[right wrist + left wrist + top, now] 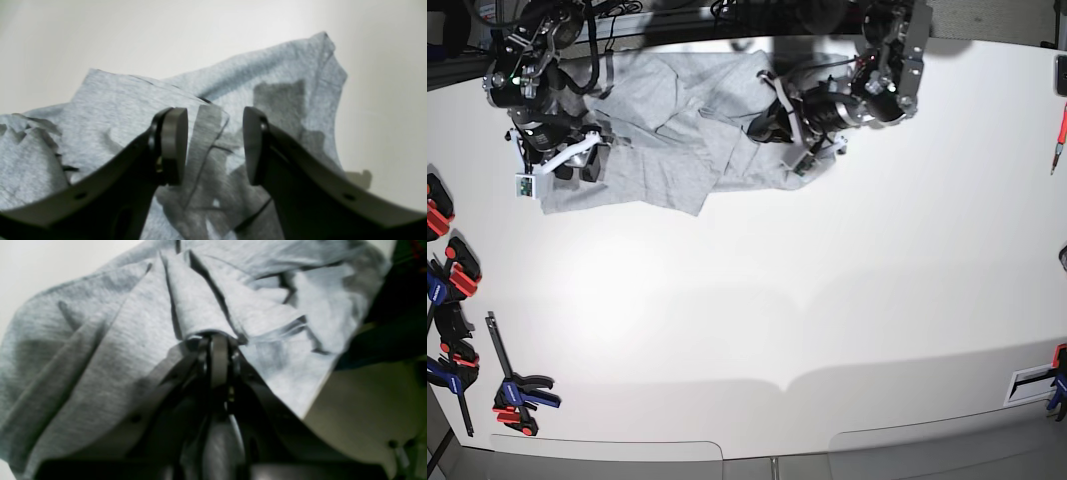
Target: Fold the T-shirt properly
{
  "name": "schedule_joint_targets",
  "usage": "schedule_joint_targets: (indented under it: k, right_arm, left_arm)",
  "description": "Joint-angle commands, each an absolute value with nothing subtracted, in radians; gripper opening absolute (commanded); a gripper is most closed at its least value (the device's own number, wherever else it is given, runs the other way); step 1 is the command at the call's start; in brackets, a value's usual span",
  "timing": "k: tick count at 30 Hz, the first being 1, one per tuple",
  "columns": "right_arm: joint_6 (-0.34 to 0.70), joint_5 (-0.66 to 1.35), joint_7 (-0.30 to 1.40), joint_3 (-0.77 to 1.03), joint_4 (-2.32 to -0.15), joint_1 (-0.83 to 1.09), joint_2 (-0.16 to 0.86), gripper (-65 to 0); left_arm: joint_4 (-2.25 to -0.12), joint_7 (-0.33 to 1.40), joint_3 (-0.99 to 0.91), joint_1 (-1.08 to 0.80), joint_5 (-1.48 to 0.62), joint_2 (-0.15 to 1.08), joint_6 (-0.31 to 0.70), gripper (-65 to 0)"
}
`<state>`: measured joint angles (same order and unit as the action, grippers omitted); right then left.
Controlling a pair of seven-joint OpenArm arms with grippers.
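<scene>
The light grey T-shirt (pixel 677 130) lies crumpled, in folds, at the back of the white table (pixel 807 300); no lettering shows. My left gripper (pixel 217 336) is shut on a bunched fold of the T-shirt (pixel 133 326); in the base view it (pixel 765 122) sits at the shirt's right part. My right gripper (pixel 215 143) is open and empty, its fingertips (pixel 173 143) well above the T-shirt (pixel 133 106) near an edge. In the base view it (pixel 587 160) is over the shirt's left end.
Several red, blue and black clamps (pixel 447 270) lie along the table's left edge, one more (pixel 519 392) at the front left. A red tool (pixel 1060 140) lies at the right edge and a clamp (pixel 1057 375) at the front right.
</scene>
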<state>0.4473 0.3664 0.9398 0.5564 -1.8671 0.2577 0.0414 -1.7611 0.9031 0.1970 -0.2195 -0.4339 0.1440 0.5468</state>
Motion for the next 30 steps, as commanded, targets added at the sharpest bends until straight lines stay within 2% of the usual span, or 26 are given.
schedule_joint_targets:
  k: [1, 9, 19, 22, 26, 30]
  right_arm:
    - [0.449, 0.377, 0.921, 0.558, -1.885, 0.249, 0.049, -39.6]
    - [0.449, 0.408, 0.928, 0.558, -1.885, 0.249, 0.048, -39.6]
    - [0.450, 0.408, 0.928, 0.558, -1.885, 0.250, 0.047, -39.6]
    - [0.450, 0.407, 0.929, 0.558, -1.885, 0.249, 0.047, -39.6]
    - [0.450, 0.408, 0.929, 0.558, -1.885, 0.249, 0.047, -39.6]
    - [0.450, 0.407, 0.932, 0.558, -1.885, 0.250, 0.047, -39.6]
  left_arm:
    - [-1.780, 0.881, 0.208, -0.201, -0.428, 0.142, 0.539, -65.0]
    - [-1.779, 0.834, 0.273, -0.134, -0.364, 0.132, 0.496, -65.0]
    - [-1.636, 0.738, 0.464, -0.047, -0.364, -0.022, 0.497, -65.0]
    - [-1.628, 0.772, 0.473, 0.007, -0.373, -0.042, 0.497, -65.0]
    - [-1.690, 0.875, 0.443, 0.059, -0.375, -0.011, 0.499, -65.0]
    - [-1.777, 0.907, 0.358, 0.049, -0.413, 0.096, 0.501, -65.0]
